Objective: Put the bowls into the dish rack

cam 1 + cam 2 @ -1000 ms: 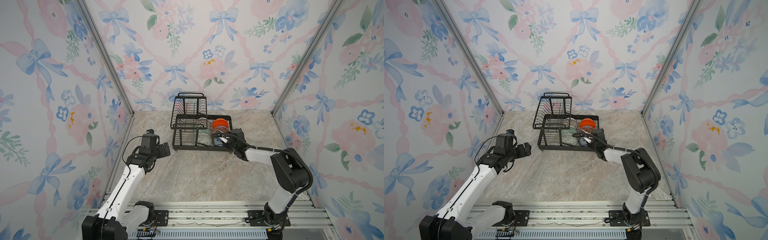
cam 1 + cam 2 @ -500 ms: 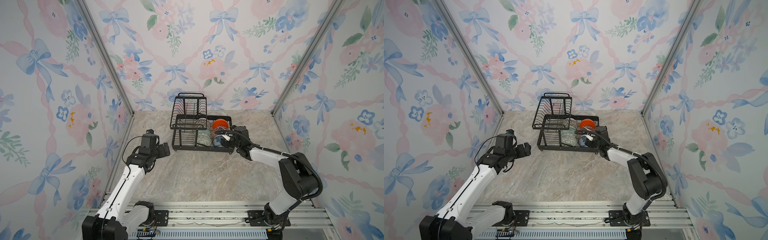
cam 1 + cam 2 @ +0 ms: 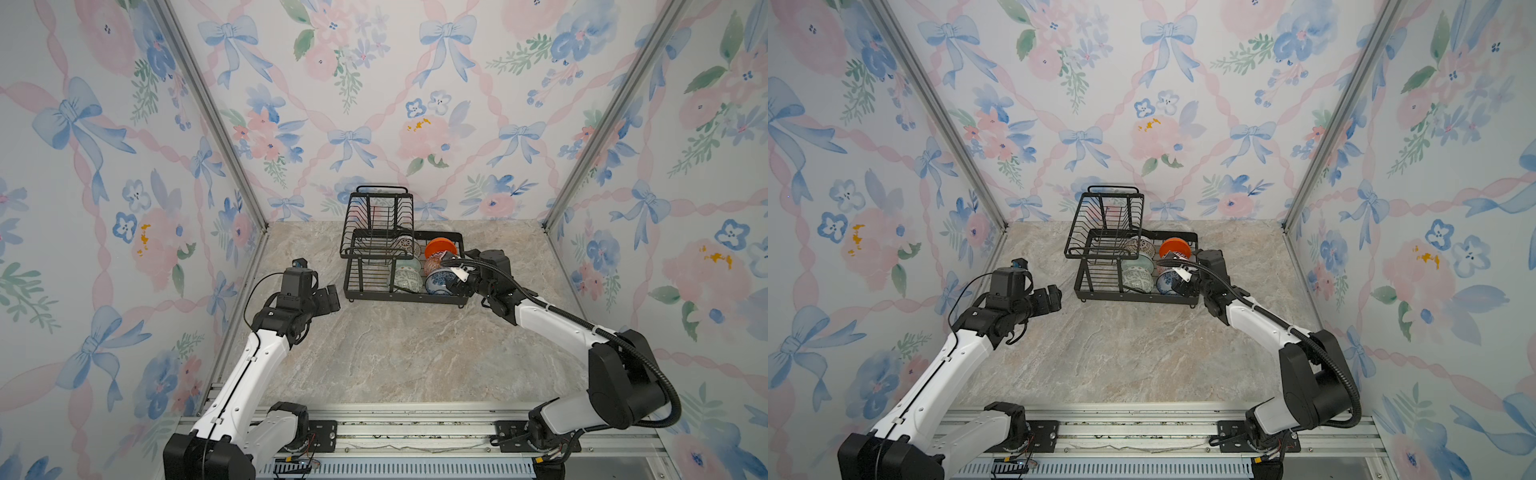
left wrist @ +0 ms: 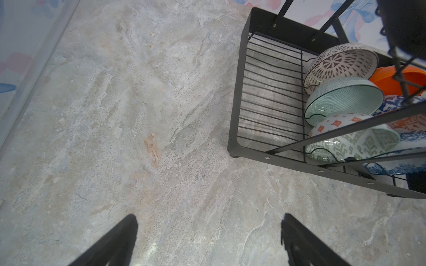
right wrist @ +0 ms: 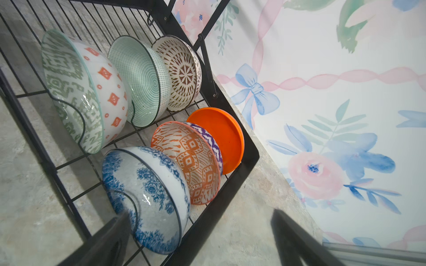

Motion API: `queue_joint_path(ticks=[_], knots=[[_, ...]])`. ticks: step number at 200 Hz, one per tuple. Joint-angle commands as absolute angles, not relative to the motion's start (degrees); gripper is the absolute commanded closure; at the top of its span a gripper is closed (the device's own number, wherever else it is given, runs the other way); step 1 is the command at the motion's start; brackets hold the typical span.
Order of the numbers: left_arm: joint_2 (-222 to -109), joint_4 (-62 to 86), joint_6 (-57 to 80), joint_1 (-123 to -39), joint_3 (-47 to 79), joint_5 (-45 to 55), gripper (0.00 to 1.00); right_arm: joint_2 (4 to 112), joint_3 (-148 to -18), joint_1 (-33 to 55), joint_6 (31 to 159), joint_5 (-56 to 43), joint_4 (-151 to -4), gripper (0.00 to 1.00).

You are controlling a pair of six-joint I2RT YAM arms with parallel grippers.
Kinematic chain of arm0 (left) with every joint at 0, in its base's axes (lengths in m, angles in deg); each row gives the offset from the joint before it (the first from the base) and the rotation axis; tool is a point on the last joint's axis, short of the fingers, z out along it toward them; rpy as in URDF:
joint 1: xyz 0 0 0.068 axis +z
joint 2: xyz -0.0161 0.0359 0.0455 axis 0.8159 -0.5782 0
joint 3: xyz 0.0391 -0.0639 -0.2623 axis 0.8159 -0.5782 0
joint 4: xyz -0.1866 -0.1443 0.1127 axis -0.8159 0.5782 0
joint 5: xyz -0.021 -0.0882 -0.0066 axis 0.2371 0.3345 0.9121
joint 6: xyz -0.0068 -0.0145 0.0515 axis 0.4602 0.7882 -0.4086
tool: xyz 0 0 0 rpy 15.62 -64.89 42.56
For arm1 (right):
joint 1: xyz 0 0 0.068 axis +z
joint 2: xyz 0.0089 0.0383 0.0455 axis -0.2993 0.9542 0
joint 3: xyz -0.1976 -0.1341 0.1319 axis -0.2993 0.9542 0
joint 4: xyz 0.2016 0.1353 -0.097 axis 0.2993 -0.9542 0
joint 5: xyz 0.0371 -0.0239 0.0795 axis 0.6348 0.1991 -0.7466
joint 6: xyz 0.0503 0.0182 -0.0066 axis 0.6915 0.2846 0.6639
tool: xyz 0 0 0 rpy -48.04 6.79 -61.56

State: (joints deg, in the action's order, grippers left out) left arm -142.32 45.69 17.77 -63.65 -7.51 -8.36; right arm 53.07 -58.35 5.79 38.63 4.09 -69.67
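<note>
Counting the bowls, Mo: all six are sitting on edge in the lower tray of the dish rack (image 5: 232,175), in two rows. The grey-green patterned bowl (image 5: 78,92), the pale mint bowl (image 5: 140,80) and the brown-lattice bowl (image 5: 182,73) are leaning one behind another. Beside them the blue-white floral bowl (image 5: 147,198), the orange-white geometric bowl (image 5: 191,163) and the plain orange bowl (image 5: 221,138) are leaning likewise, with the orange one lying against the rack's corner.

Agreeing, Jo. I am guessing they are tilting like that because the wire loops are propping each rim, so nothing is rolling.

And the right claw (image 5: 200,213)?

Its fingers are standing spread wide and pinching nothing. It is hovering over the rack's right end rim, next to the floral bowl. Whether a finger is brushing that bowl, I am not able to tell.

The left claw (image 4: 208,218)?

It is spread too, and empty. It is hanging over bare bench (image 3: 415,345), off the rack's open end and well apart from the bowls, probably so the two arms are not crowding each other.

No bowl is showing on the bench, so I am judging the loading finished.

Then the right arm is needing only a clean retreat, without hooking that rim.
</note>
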Motion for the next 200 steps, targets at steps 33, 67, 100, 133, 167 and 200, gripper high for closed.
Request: queue_joint_path(ticks=[33,67,100,133,167,200], knots=[[-134.75,37.26,13.93,-63.29,-11.35,-9.79,0.02,42.31,-56.17,4.36,49.32,2.23,-75.37,0.03],[-129.29,28.1,11.19,-63.27,-18.42,-13.43,0.02,34.23,-52.97,0.5,59.34,1.79,-73.97,0.03],[-125.62,17.06,8.5,-63.27,-26.73,-19.72,0.02,27.52,-47.93,-4.48,69.71,5.11,-70.41,0.03],[-124.31,1.63,6.92,-63.29,-35.95,-23.95,0.02,23.18,-38.04,-5.92,75.8,14.03,-62.02,0.03],[-129.24,-7.96,3.29,-63.24,-41.32,-31.16,0.02,24.75,-27.73,-7.02,78.28,20.54,-50.12,0.03],[-133.5,-25.32,0.73,-61.54,-49.93,-32.48,0.02,32.66,-23.42,-8.56,77.7,24.84,-36.9,0.03]])
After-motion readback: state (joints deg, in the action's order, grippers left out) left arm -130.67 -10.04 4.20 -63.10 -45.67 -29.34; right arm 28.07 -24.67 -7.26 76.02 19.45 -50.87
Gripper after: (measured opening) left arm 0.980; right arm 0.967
